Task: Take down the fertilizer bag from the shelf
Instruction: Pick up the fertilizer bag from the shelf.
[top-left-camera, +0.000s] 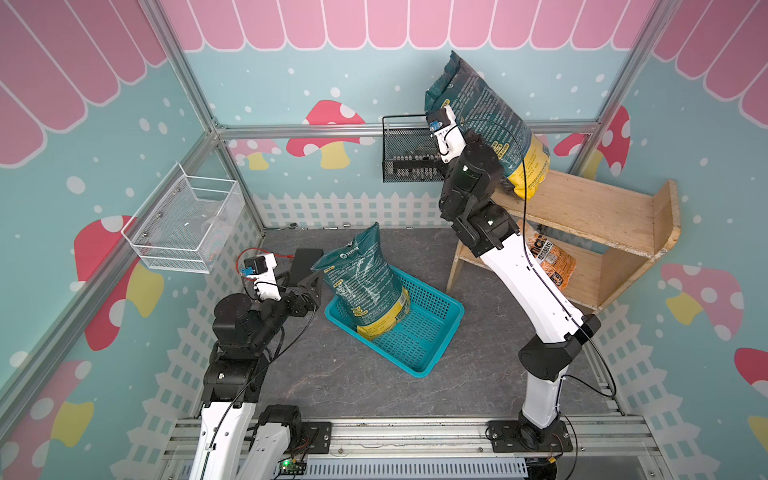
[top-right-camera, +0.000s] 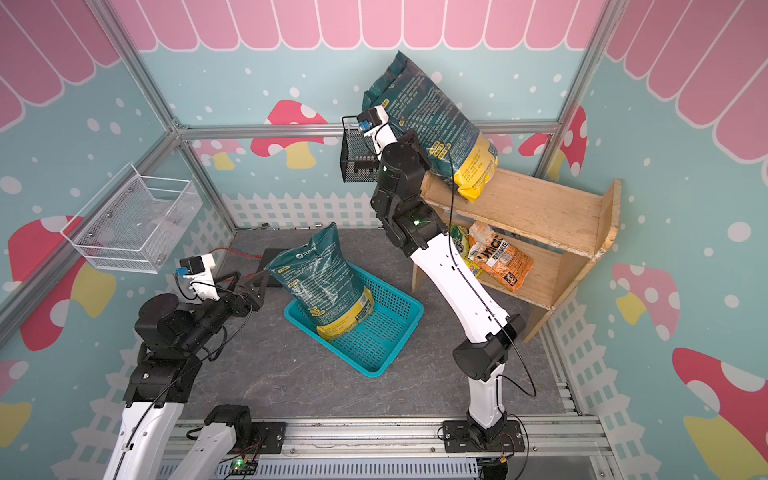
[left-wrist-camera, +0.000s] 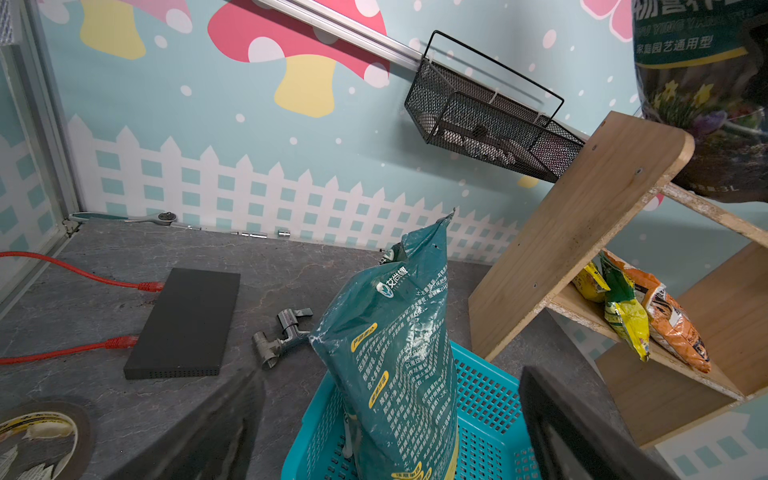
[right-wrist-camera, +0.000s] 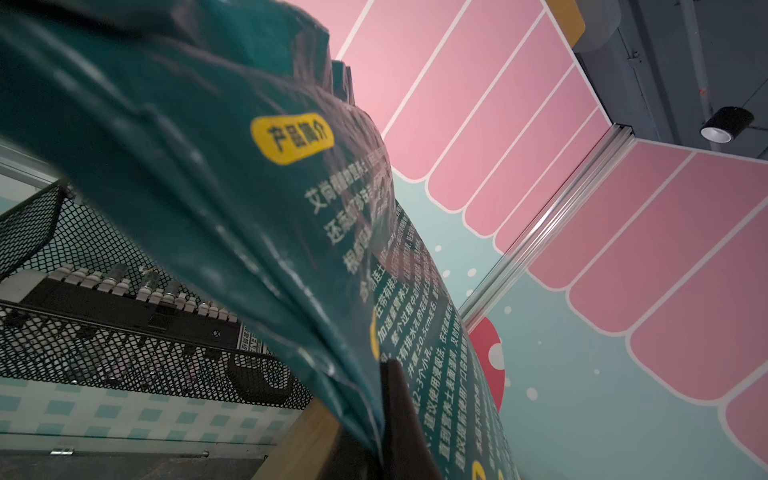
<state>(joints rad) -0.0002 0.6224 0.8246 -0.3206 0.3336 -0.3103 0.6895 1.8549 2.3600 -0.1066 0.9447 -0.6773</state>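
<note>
A teal fertilizer bag (top-left-camera: 486, 108) (top-right-camera: 424, 108) with a yellow bottom leans tilted on the left end of the wooden shelf's (top-left-camera: 590, 208) (top-right-camera: 536, 208) top board. My right gripper (top-left-camera: 494, 166) (right-wrist-camera: 382, 415) is shut on a fold at the bag's (right-wrist-camera: 249, 208) side. The yellow bottom still touches the top board. A second bag of the same kind (top-left-camera: 361, 282) (left-wrist-camera: 399, 332) stands in the teal basket (top-left-camera: 415, 345) (left-wrist-camera: 490, 399). My left gripper (top-left-camera: 309, 286) (left-wrist-camera: 390, 374) is open just left of that bag and holds nothing.
A black wire basket (top-left-camera: 409, 158) hangs on the back wall beside the shelf, and a white one (top-left-camera: 187, 224) hangs on the left wall. Orange and yellow packets (top-right-camera: 498, 257) lie on the lower shelf board. A black box (left-wrist-camera: 187, 324) with red cables and a metal valve (left-wrist-camera: 282, 336) lie on the table.
</note>
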